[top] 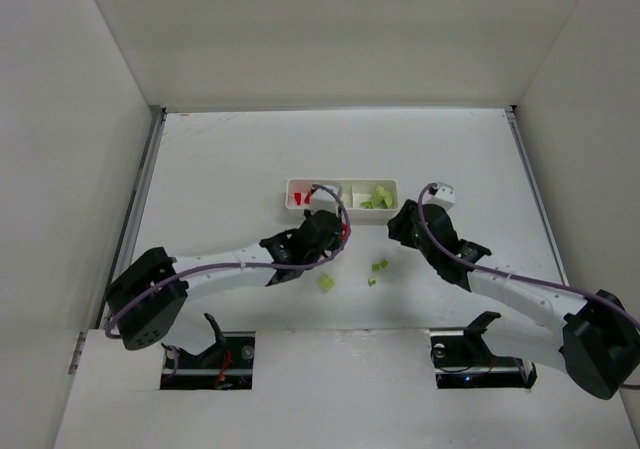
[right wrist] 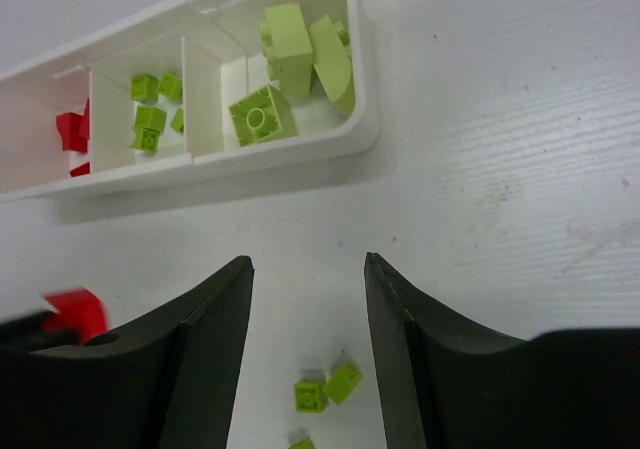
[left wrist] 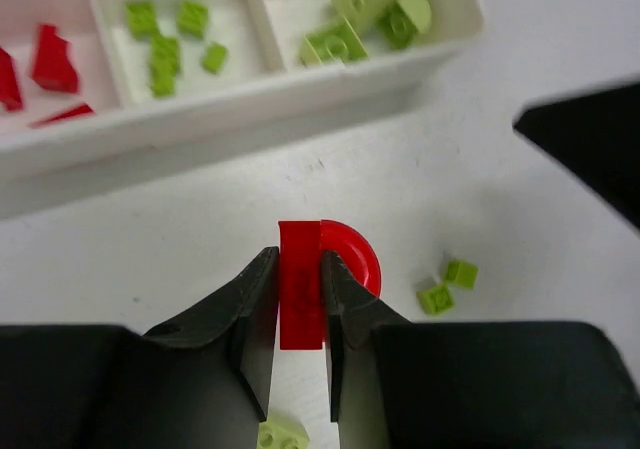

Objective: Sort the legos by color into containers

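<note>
The white table (top: 220, 169) carries all items under inspection. The left arm (top: 220, 269) reaches in toward the centre; the right arm (top: 520, 289) reaches in from the opposite side. The long white tray (left wrist: 250, 109) lies across the middle of the table, and the wrist views show three sections. The left gripper (left wrist: 300, 259) sits on the near side of the tray and apart from it, fingers pressed in on a red brick (left wrist: 300, 274) with a rounded edge. That brick is clear of the table. The right gripper (right wrist: 308, 264) hovers near the tray's right end, jaws spread with nothing between them. Contents of the tray: red legos (left wrist: 52, 59) in the left section, small green legos (left wrist: 165, 49) in the middle section, larger green legos (left wrist: 365, 9) in the right section. Loose on the table: a pair of green bricks (left wrist: 448, 284) touching each other, beside the left gripper, and two single green bricks (left wrist: 283, 434) nearer the arm bases.
</note>
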Robot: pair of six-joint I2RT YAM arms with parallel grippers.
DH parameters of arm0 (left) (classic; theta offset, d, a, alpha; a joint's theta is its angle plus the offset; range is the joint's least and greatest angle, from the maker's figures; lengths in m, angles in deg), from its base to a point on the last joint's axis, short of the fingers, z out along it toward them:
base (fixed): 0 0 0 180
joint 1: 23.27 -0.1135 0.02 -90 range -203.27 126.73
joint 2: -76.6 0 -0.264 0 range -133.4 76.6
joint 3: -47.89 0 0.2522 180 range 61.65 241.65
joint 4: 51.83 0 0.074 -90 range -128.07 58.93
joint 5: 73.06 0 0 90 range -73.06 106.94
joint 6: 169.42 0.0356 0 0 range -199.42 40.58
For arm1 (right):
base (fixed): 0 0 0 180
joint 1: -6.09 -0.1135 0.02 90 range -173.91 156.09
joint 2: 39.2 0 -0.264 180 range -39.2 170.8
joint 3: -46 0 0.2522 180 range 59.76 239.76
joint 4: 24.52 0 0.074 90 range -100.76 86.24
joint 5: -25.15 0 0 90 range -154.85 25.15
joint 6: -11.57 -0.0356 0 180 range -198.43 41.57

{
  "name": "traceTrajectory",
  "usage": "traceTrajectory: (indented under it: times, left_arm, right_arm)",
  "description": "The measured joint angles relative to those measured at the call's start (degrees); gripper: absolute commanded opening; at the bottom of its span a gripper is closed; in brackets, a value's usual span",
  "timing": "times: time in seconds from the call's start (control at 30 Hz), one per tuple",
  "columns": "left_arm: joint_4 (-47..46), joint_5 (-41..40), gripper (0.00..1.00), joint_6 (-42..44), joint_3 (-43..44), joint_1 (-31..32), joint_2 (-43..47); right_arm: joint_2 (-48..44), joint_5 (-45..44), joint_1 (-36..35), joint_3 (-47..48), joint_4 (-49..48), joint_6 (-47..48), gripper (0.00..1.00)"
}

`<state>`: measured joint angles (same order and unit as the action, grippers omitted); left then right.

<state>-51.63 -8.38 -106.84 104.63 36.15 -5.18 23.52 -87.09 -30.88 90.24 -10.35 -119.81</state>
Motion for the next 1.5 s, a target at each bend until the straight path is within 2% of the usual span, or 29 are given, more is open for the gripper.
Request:
traceTrajectory:
  times: [0.1, 0.2, 0.4, 0.5, 0.6, 0.77, 0.87, 0.97, 1.07, 1.23, 1.5]
  left_arm:
    - [-0.66, -0.37, 0.15, -0.79, 0.37, -5.84, 2.03]
    - [-0.52, -0.66, 0.16, -1.40, 2.01, -11.61, 1.31]
    - [-0.57, -0.81, 0.17, -1.68, 8.57, -18.91, -6.38]
    - [-0.26, -0.68, 0.18, -1.57, 11.13, -20.48, -11.02]
    - [0.04, -0.59, 0.20, -1.20, 13.09, -20.90, -14.69]
    - [0.57, -1.38, 0.24, -0.81, 13.35, -20.90, -16.17]
    - [0.50, -2.58, 0.28, 0.00, 13.49, -20.92, -16.22]
    - [0.50, -3.41, 0.34, 0.90, 14.19, -20.92, -16.83]
    - [0.48, -4.00, 0.36, 1.53, 14.36, -20.92, -17.00]
    - [0.50, -4.39, 0.37, 2.10, 13.16, -20.76, -14.62]
    - [1.95, -4.26, 0.45, 1.33, 1.68, -18.84, 2.71]
  right_arm:
    - [-0.98, -0.33, -0.57, -1.33, -0.44, -0.24, 0.54]
    - [-1.79, -0.48, -1.60, -2.14, -1.40, -0.37, 0.49]
    - [-3.08, -0.22, -7.56, -2.99, -3.15, 1.03, 0.28]
    - [-2.75, 1.44, -11.74, -2.89, -4.59, 1.86, 0.29]
    - [-0.11, 3.48, -16.70, -1.66, -5.55, 2.84, 0.35]
    - [8.09, 5.55, -25.81, 1.33, -7.37, 5.46, 0.57]
    - [13.00, 6.05, -29.90, 2.29, -8.17, 7.21, 0.65]
    - [16.74, 6.19, -32.00, 2.82, -8.31, 8.52, 0.71]
    - [19.76, 5.68, -32.54, 3.69, -8.33, 9.66, 0.71]
    - [23.34, 4.04, -32.65, 6.23, -8.33, 10.91, 0.65]
    - [28.59, 3.19, -33.09, 10.47, -8.17, 12.74, 0.37]
